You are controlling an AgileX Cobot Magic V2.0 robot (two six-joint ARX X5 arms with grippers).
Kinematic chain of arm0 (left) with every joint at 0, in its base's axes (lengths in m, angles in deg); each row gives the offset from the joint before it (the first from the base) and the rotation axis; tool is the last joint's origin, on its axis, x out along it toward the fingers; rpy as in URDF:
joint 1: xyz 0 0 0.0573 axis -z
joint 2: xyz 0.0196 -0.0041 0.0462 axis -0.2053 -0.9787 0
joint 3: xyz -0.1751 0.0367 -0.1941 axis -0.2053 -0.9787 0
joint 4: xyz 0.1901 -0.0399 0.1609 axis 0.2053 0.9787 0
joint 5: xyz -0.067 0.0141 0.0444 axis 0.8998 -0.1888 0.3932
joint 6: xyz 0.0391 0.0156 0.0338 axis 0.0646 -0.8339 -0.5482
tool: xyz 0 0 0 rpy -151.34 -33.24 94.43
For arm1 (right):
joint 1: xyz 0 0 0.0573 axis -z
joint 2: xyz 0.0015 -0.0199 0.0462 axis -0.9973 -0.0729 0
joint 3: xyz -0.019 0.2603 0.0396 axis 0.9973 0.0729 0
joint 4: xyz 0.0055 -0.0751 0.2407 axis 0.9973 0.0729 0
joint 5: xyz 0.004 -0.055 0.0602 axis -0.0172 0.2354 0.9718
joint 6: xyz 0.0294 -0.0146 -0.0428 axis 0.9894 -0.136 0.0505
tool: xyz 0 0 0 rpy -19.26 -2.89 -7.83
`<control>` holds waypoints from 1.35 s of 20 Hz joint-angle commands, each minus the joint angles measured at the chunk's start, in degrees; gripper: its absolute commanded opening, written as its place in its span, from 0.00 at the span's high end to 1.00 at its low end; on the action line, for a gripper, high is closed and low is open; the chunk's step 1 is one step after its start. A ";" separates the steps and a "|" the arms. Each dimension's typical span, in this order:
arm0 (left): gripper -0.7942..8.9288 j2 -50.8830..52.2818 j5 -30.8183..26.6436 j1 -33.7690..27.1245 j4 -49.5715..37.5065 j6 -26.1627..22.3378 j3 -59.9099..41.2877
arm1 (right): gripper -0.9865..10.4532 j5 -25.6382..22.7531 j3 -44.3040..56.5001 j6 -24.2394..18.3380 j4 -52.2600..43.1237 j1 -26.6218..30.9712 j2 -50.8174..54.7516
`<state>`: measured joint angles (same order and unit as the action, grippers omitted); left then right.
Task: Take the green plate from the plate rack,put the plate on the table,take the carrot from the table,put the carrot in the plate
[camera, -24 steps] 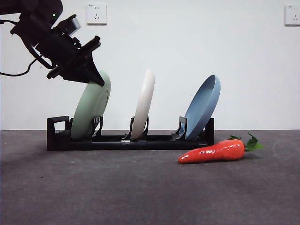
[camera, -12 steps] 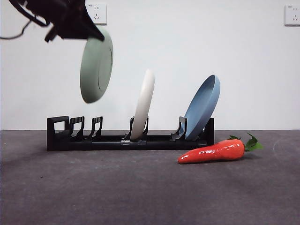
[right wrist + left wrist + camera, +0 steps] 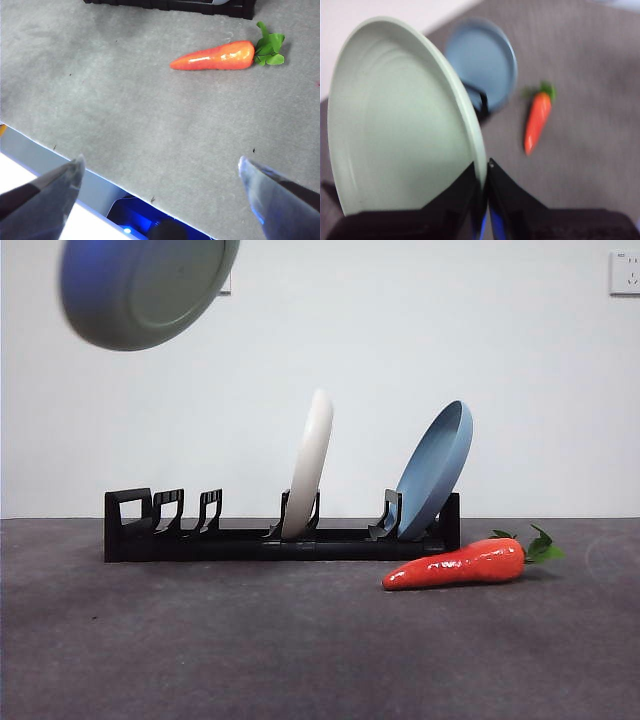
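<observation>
We hold the green plate [image 3: 395,125] in our left gripper [image 3: 482,175], whose two black jaws are clamped on the plate's rim, one on each face. In the front view the green plate [image 3: 145,285] hangs high in the air at the upper left, tilted so that its underside faces the camera, well above the plate rack [image 3: 280,540] and clear of it; part of the plate is cut off by the frame's top edge and it looks blurred.

The plate rack stands on the table [image 3: 300,650], and its slots at the handle end hold nothing. A cream-white plate [image 3: 308,462] stands nearly upright in the middle of the rack, and a blue plate [image 3: 435,468] leans in the holder at the far end from the handle.

The carrot [image 3: 455,565] lies on its side on the table, just in front of the rack's blue-plate end, with its green leaves pointing away from the rack's handle. From the left wrist we see the carrot [image 3: 537,117] beyond the green plate, near the blue plate [image 3: 482,62].

Our right gripper [image 3: 160,182] hovers over the table's near edge with its jaws wide apart and nothing between them; the carrot [image 3: 215,56] lies well ahead of it.
</observation>
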<state>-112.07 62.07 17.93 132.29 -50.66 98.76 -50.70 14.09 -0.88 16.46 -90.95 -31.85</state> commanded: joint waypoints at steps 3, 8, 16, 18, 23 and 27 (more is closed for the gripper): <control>0.92 -0.20 -13.33 13.46 4.76 -5.03 -2.86 | 0.34 -0.04 -0.15 -0.13 -0.31 0.09 -0.02; 0.92 -0.50 -25.07 24.85 -3.26 -3.17 -17.51 | 0.34 0.00 -0.15 -0.11 -0.35 0.09 -0.02; 0.92 -11.34 -31.19 31.34 -20.83 -5.35 -33.27 | 0.34 0.00 -0.15 0.52 -0.35 0.09 -0.04; 0.92 -15.72 -31.43 31.39 -22.86 -5.38 -33.44 | 0.34 0.00 -0.15 0.52 -0.35 0.09 -0.15; 0.92 -25.18 -32.39 31.54 -26.84 -5.07 -33.44 | 0.34 0.02 -0.15 0.50 -0.35 0.09 -0.98; 0.80 -27.87 -31.98 31.74 -26.99 -0.44 -33.44 | 0.34 0.04 -0.15 0.52 -0.42 0.09 -1.88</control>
<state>-138.78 28.84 49.56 104.24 -53.80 65.99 -50.67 14.09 -0.75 16.39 -90.95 -33.69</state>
